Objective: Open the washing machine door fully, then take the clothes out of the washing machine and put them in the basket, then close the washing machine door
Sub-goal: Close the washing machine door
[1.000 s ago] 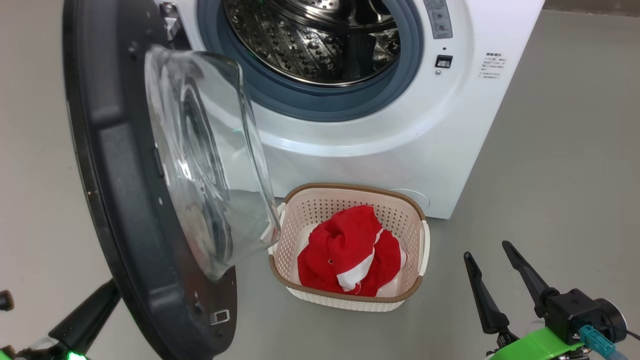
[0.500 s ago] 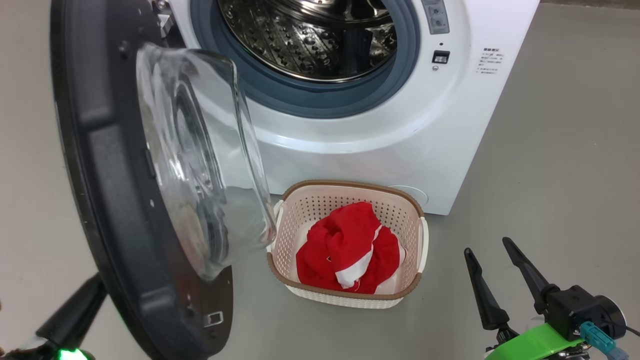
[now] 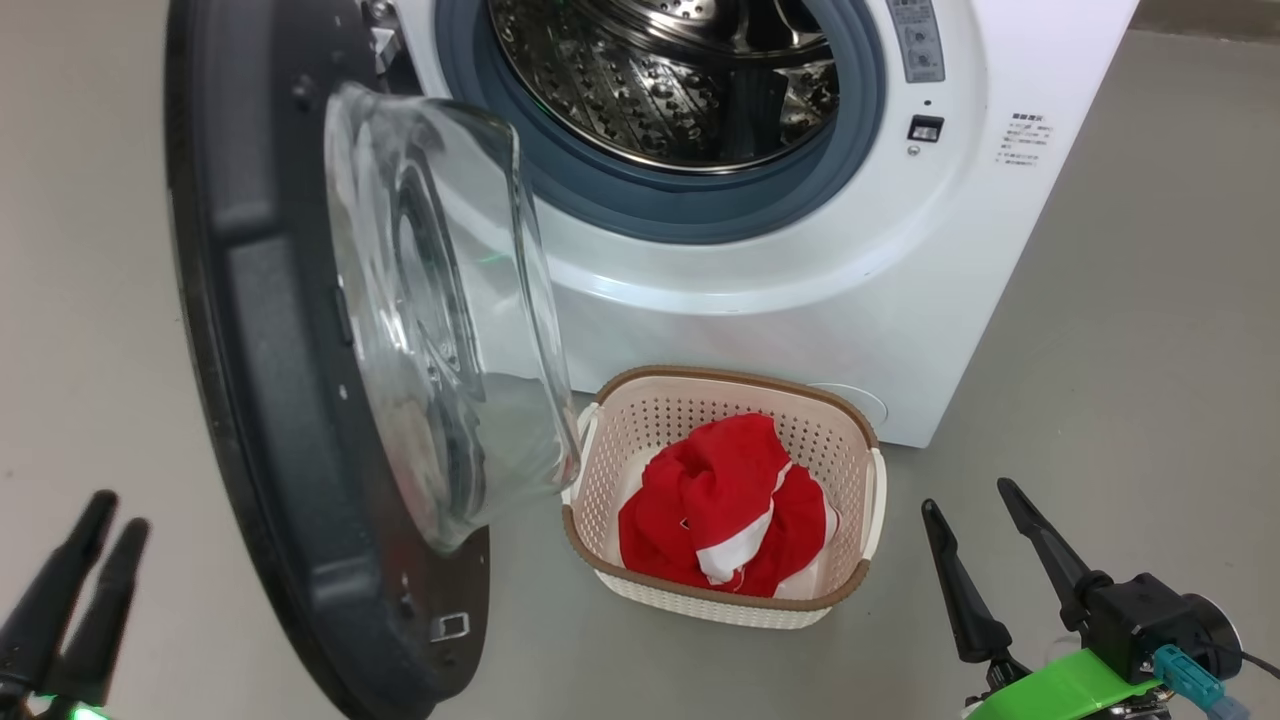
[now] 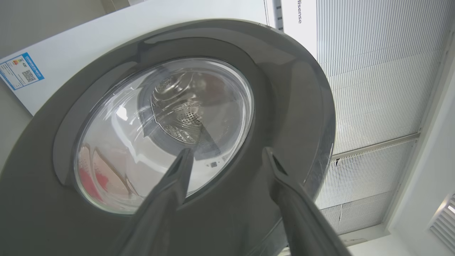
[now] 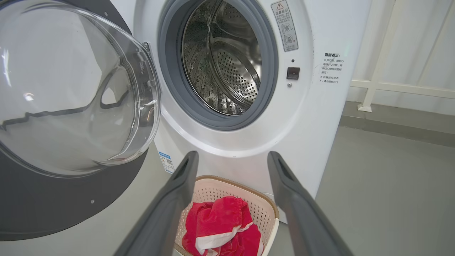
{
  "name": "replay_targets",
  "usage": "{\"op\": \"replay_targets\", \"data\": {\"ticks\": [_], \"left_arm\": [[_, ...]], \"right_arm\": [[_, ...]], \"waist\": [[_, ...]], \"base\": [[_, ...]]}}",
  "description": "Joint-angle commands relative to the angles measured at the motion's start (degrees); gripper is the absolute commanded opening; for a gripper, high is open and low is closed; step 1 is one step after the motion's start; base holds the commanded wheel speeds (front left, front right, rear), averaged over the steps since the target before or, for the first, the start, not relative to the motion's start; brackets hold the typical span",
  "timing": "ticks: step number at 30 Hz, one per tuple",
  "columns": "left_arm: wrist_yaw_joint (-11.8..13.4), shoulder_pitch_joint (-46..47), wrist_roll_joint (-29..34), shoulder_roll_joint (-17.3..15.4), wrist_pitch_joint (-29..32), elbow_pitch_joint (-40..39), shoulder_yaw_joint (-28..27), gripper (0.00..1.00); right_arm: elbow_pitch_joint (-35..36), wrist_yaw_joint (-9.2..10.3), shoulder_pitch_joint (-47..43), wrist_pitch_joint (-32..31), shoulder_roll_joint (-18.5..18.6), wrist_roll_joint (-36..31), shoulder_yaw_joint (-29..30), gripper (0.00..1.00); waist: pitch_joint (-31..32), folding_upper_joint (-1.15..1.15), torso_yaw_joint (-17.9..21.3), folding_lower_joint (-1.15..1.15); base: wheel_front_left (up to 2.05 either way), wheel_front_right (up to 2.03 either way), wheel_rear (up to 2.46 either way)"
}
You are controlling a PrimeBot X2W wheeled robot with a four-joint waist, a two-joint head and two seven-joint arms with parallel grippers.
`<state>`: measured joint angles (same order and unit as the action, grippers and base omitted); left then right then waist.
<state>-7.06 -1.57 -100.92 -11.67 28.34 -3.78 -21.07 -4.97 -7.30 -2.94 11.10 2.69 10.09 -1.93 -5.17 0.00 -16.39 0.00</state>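
Okay, red garment (image 3: 725,510) sits in the basket (image 3: 720,380) at 6 o'clock; you're on door closing. Your left end effector (image 3: 119,508), 8 o'clock behind the washing machine door (image 3: 260,350), and right end effector (image 3: 967,494) both gape empty. Push the door's outer face shut.

Beneath and ahead of the right jaws, smooth pale grey floor (image 5: 391,185), matt and softly lit. Further beyond them, off to their right, a white wall (image 5: 419,35) fronted by a white rail (image 5: 408,89) on a slanting white post (image 5: 376,60), with a darker grey strip (image 5: 391,124) along its foot. Ahead of the left jaws and to their left, the washing machine door's dark grey outer face with its glass window. Past the tips of the left jaws, to their right in the wrist view, finely ribbed white panelling (image 4: 373,71) crossed by a pale metal bar (image 4: 376,145), beside a plain white surface (image 4: 433,160) carrying a slatted vent (image 4: 444,220).
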Motion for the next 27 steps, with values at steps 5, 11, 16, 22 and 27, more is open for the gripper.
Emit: {"op": "replay_targets", "data": {"ticks": [5,11,16,22,27], "left_arm": [[-0.41,0.88,10.42,-0.56,-7.38,-0.49,-2.51,1.0],[0.05,0.36,26.46,0.55,-18.24,-4.27,-1.02,1.0],[4.6,-0.77,45.47,0.63,-25.96,-9.13,3.83,1.0],[11.77,-3.09,64.66,-0.57,-30.21,-11.86,9.5,1.0],[15.47,-5.17,72.24,-0.58,-31.23,-11.45,12.16,1.0]], "right_arm": [[0.88,-0.19,1.81,0.73,0.2,0.44,-1.55,1.0],[0.6,-0.19,1.49,0.85,0.2,0.57,-1.65,1.0],[0.44,-0.19,1.21,0.92,0.2,0.6,-1.75,1.0],[0.01,-0.19,1.02,1.15,0.2,0.78,-2.13,1.0],[-0.32,-0.19,0.64,1.28,0.2,0.69,-2.42,1.0]], "waist": [[0.81,0.0,-0.88,0.0],[1.78,0.0,-1.23,0.0],[2.6,0.0,-1.44,0.0],[3.53,0.0,-1.34,0.0],[4.1,0.0,-1.28,0.0]], "base": [[0.0,0.0,0.0],[0.0,0.0,0.0],[0.0,0.0,0.0],[0.0,0.0,0.0],[0.0,0.0,0.0]]}}
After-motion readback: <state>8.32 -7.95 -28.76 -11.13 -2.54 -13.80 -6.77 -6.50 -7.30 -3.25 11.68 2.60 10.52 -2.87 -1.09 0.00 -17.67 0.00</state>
